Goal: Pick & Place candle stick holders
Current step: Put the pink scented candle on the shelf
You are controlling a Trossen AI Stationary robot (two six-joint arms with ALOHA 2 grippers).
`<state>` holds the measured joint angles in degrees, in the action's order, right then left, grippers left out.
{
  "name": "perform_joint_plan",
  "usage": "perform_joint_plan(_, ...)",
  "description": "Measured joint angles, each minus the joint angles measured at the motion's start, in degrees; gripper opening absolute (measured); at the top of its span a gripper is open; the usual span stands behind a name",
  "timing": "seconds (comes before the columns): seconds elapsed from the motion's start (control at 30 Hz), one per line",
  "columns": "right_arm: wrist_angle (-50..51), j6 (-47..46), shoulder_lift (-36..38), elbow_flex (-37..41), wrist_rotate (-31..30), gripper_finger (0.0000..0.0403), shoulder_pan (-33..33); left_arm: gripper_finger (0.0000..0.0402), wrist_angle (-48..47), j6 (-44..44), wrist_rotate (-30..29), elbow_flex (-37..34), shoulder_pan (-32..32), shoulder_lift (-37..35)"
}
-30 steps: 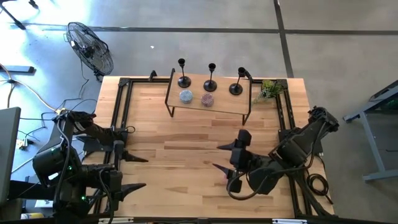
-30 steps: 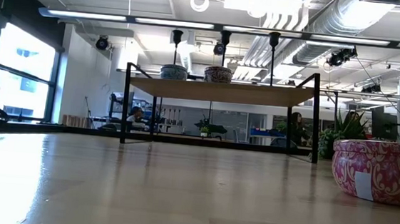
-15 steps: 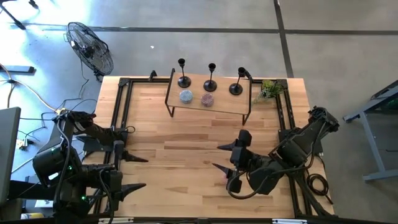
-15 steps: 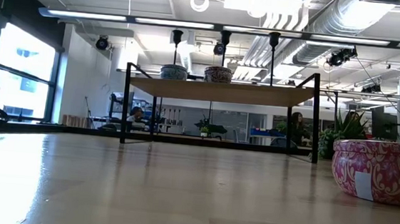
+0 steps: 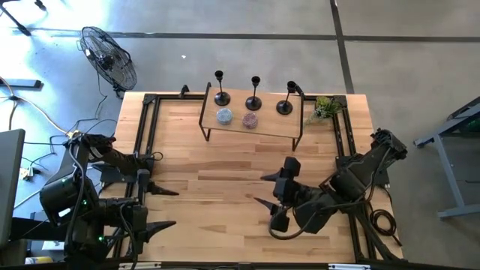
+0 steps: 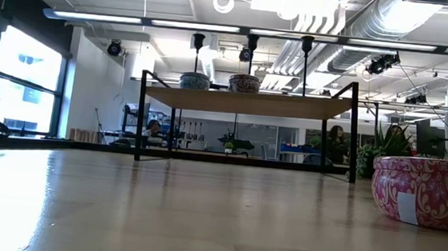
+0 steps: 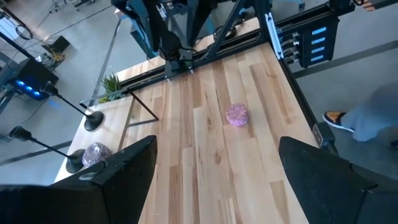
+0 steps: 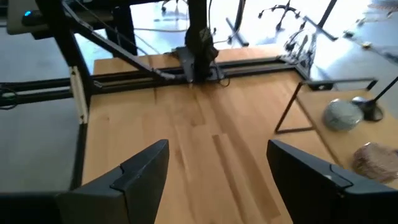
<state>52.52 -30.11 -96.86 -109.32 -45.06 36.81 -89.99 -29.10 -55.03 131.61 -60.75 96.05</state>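
Three black candle stick holders (image 5: 222,97) (image 5: 254,103) (image 5: 284,107) stand in a row on their round bases on a low wooden shelf (image 5: 274,126) at the table's far side. They also show on the shelf top in the low view (image 6: 252,44). In the left wrist view two of them (image 7: 93,119) are in sight. My left gripper (image 5: 161,208) waits open at the near left, far from them. My right gripper (image 5: 262,189) hangs open over the table's middle right, with nothing between its fingers.
Two small bowls (image 5: 224,115) (image 5: 250,120) sit on the shelf in front of the holders. A green plant (image 5: 324,109) stands at the far right corner. A pink patterned tin (image 7: 237,114) (image 6: 423,192) rests on the table. Bare wood lies between the grippers and the shelf.
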Motion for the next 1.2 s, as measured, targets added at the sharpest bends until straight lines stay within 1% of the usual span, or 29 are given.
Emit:
perform_joint_plan(0.1,0.9,-1.8,0.1,0.0,3.5,0.0268,-0.6,0.0331,0.0,0.1,0.0,-0.2,0.0,0.0)
perform_joint_plan(0.2,4.6,-4.4,0.0,0.0,5.6,0.0268,-0.6,0.0331,0.0,0.2,0.0,-0.2,0.0,0.0)
perform_joint_plan(0.4,15.7,-18.0,-0.7,0.0,10.4,0.0268,-0.6,0.0331,0.0,0.4,-0.2,-0.2,0.0,0.0)
perform_joint_plan(0.53,21.2,-23.3,-2.7,0.0,13.8,0.0268,-0.8,0.0331,0.0,0.4,-1.0,-0.2,0.0,0.0)
perform_joint_plan(0.77,22.0,-23.6,-7.0,0.0,20.0,0.0268,-2.6,0.0331,0.1,-0.1,-2.7,-0.5,0.0,0.0)
perform_joint_plan(0.87,22.4,-22.6,-7.7,0.0,21.6,0.0268,-3.2,0.0331,0.2,-1.5,-4.8,-1.5,0.0,0.1)
perform_joint_plan(1.0,22.5,-22.4,-7.8,0.0,21.5,0.0268,-3.7,0.0331,0.2,-3.0,-6.7,-2.8,0.0,0.1)
perform_joint_plan(1.2,22.7,-23.7,-7.8,0.0,21.9,0.0268,-3.8,0.0331,0.0,-4.3,-5.9,-5.3,0.1,0.0)
